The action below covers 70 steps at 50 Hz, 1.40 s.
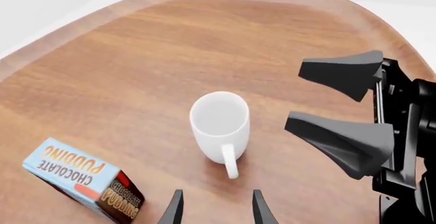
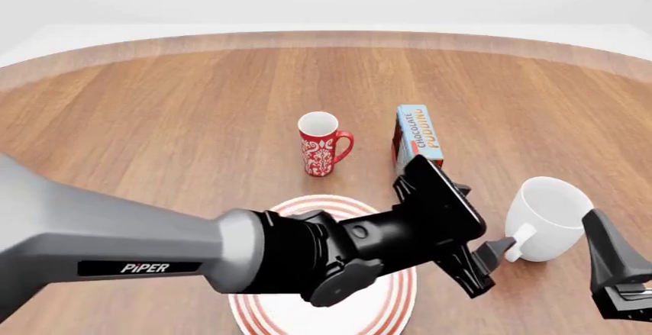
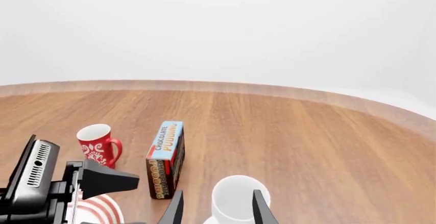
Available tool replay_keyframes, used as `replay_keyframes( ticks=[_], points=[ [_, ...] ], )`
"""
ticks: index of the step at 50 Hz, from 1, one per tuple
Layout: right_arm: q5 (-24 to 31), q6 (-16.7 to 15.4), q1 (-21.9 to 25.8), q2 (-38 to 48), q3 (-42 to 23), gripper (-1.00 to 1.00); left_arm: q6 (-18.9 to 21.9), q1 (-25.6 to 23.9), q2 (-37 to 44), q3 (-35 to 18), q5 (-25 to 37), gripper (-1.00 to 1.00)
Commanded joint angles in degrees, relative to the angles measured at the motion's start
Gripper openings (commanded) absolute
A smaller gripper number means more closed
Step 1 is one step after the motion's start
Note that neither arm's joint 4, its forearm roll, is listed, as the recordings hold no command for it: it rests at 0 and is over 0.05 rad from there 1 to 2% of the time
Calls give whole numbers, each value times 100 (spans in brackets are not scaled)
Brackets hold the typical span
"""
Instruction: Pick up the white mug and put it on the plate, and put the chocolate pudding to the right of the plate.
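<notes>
wood table under a blank white backdrop. left gripper reaches across the plate, jaws apart and empty, tips beside the mug's handle, likely lining up a grasp. pudding stands behind. mug sits upright right of the plate. right gripper hangs open, empty, off to its right.

Front high, looking down-forward; wrists close — all share white mug.
</notes>
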Motion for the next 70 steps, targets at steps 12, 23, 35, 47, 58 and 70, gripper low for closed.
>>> replay_keyframes(
  ticks=[12, 23, 35, 47, 58, 70],
  points=[
    [21, 7, 3, -28, -1, 100, -33, -93, 166, -353, 194, 100],
    [36, 4, 1, -47, 0, 100, -106, -119, 296, -523, 267, 100],
    [44, -1, 8, -56, 1, 100, -165, -127, 430, -680, 346, 100],
    [50, 5, 4, -59, -6, 100, -243, -120, 579, -828, 431, 100],
    [59, 14, 2, -60, -15, 100, -275, -131, 638, -899, 482, 100],
    [62, 22, -2, -60, -9, 100, -303, -125, 733, -1056, 601, 100]
  ],
)
